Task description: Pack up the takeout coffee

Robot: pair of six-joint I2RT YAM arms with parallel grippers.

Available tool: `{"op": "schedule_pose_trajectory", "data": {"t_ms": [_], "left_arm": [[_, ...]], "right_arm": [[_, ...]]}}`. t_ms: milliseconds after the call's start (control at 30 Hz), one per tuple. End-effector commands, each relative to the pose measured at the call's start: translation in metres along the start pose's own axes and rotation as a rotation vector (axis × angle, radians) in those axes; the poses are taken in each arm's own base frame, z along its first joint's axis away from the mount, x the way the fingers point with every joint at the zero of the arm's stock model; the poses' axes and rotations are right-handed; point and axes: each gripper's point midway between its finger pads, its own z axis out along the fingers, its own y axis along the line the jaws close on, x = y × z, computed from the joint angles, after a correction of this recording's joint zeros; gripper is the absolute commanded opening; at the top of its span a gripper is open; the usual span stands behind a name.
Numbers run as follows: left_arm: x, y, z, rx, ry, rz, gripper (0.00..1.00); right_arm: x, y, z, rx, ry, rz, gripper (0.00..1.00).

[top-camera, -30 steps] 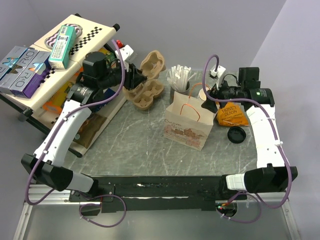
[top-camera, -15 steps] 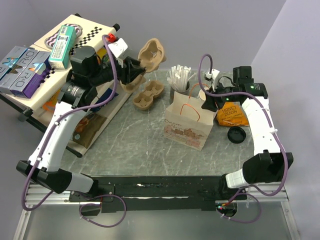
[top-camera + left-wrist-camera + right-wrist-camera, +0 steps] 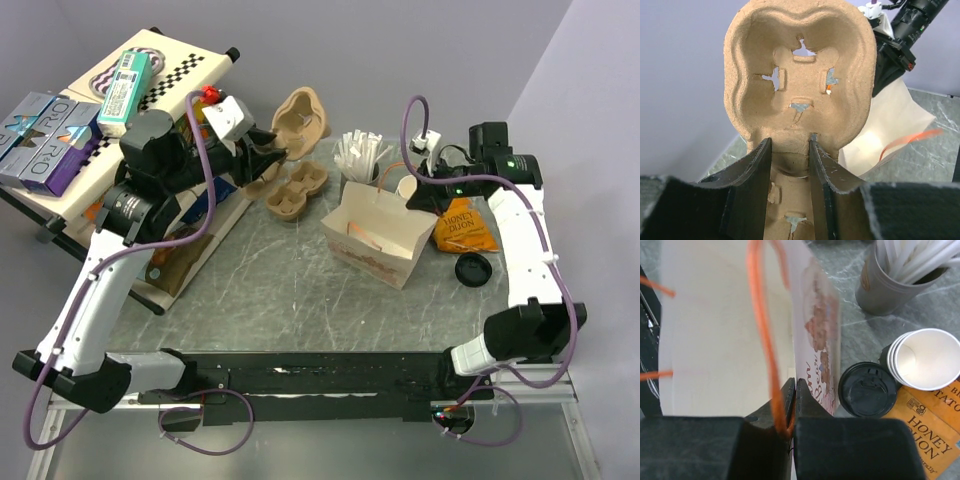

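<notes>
The right claw point(image 3: 794, 390) is pressed together on the upper edge of the paper bag point(image 3: 378, 238), and the orange handle point(image 3: 764, 340) of the bag runs down into the pinch. The takeout coffee point(image 3: 867, 390) stands upright on the tabletop point(image 3: 280, 290), outside the bag and just beside its printed wall, with the round black top closed on it. From the top view I cannot see the coffee clearly, as the right arm covers that place.

Just beside the coffee is the stack of white cups point(image 3: 925, 357), and the Honey Dijon packet point(image 3: 927, 422) lies under the edge of both. Behind them stands a grey cup of straws point(image 3: 885, 287). A loose black lid point(image 3: 472, 269) lies flat, near the packet. The bag itself is tilted, with its mouth open.

Well apart, on the left side, the left claw point(image 3: 789, 145) pinches a cardboard cup carrier point(image 3: 800, 75) by its narrow middle and holds it in the air. A second carrier point(image 3: 295, 188) rests on the tabletop, near the shelf point(image 3: 170, 60).
</notes>
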Motion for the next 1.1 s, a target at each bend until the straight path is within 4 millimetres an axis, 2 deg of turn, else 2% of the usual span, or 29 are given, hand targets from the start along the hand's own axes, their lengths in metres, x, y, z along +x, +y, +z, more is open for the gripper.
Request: {"op": "schedule_pose_trajectory", "data": {"t_ms": [0,33,67,133,200,233,367,433,533,667,867,1067], "left_arm": [[-0.011,0.004,-0.001,0.000,0.000,0.112,0.01],[-0.014,-0.001,-0.005,0.018,-0.009,0.135,0.01],[-0.016,-0.010,-0.008,0.065,-0.026,0.175,0.01],[-0.015,-0.024,-0.019,0.096,-0.059,0.221,0.01],[-0.017,-0.037,-0.026,0.117,-0.119,0.253,0.01],[-0.027,-0.044,-0.034,0.111,-0.199,0.297,0.01],[-0.035,-0.083,-0.043,0.176,-0.355,0.393,0.01],[-0.035,-0.089,-0.040,0.170,-0.376,0.379,0.01],[-0.045,-0.106,-0.037,0.217,-0.408,0.343,0.01],[-0.053,-0.130,-0.032,0.289,-0.441,0.292,0.01],[-0.041,-0.158,-0.017,0.369,-0.446,0.282,0.01],[-0.028,-0.174,0.009,0.424,-0.466,0.334,0.01]], "right_arm": [[-0.027,0.059,-0.017,-0.035,-0.099,-0.120,0.00],[-0.024,0.064,-0.015,-0.016,-0.081,-0.121,0.00],[-0.022,0.082,-0.008,-0.037,-0.092,-0.172,0.00],[-0.014,0.091,-0.004,-0.042,-0.087,-0.164,0.00],[-0.002,0.090,-0.005,-0.022,-0.054,-0.143,0.00],[0.001,0.091,-0.007,-0.020,-0.039,-0.157,0.00],[-0.002,0.096,-0.015,-0.014,-0.040,-0.172,0.00],[-0.006,0.101,-0.015,-0.019,-0.043,-0.154,0.00],[-0.014,0.105,-0.020,-0.005,-0.075,-0.141,0.00],[-0.007,0.104,-0.018,0.007,-0.067,-0.117,0.00],[-0.010,0.109,-0.019,-0.002,-0.091,-0.091,0.00],[-0.013,0.114,-0.022,-0.015,-0.105,-0.078,0.00]]}}
